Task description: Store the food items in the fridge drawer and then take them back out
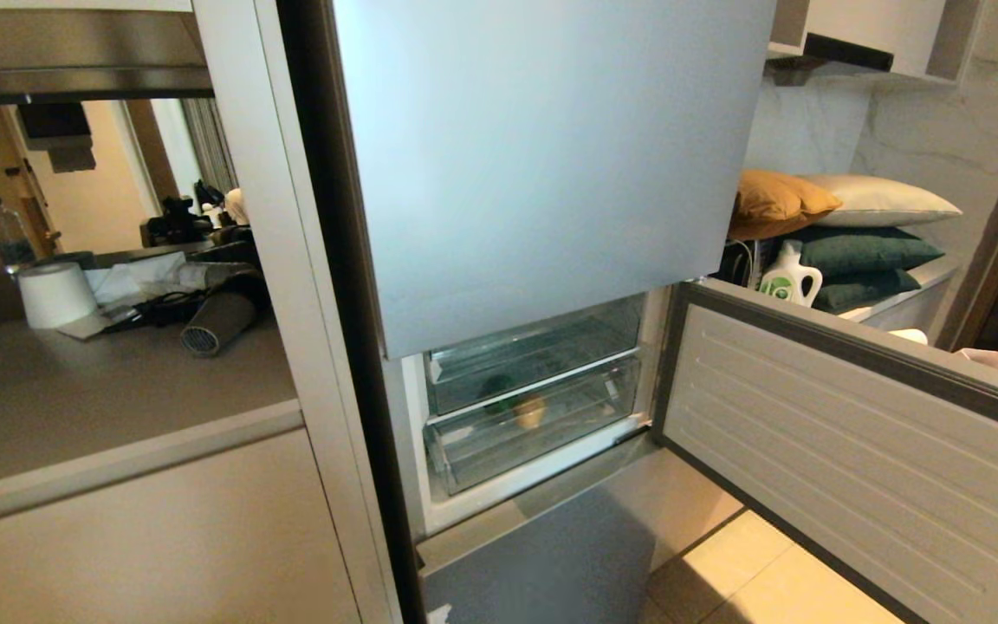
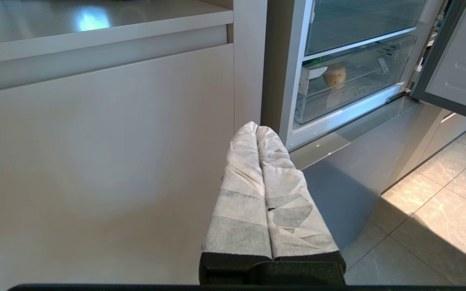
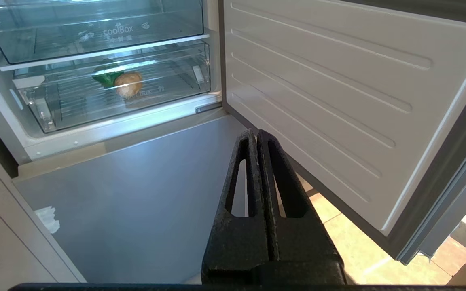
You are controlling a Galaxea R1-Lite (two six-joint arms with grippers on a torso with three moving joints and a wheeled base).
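Tools [image 3: 256,135] closed — bun [image 3: 128,79] in drawer [image 3: 55,117].

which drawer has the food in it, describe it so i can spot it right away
Find the open fridge door swung out to the right; in the compartment behind it, two clear drawers are stacked. The fridge drawer you want is the lower one: unlike the empty upper drawer, it holds a tan bun and a green pepper.
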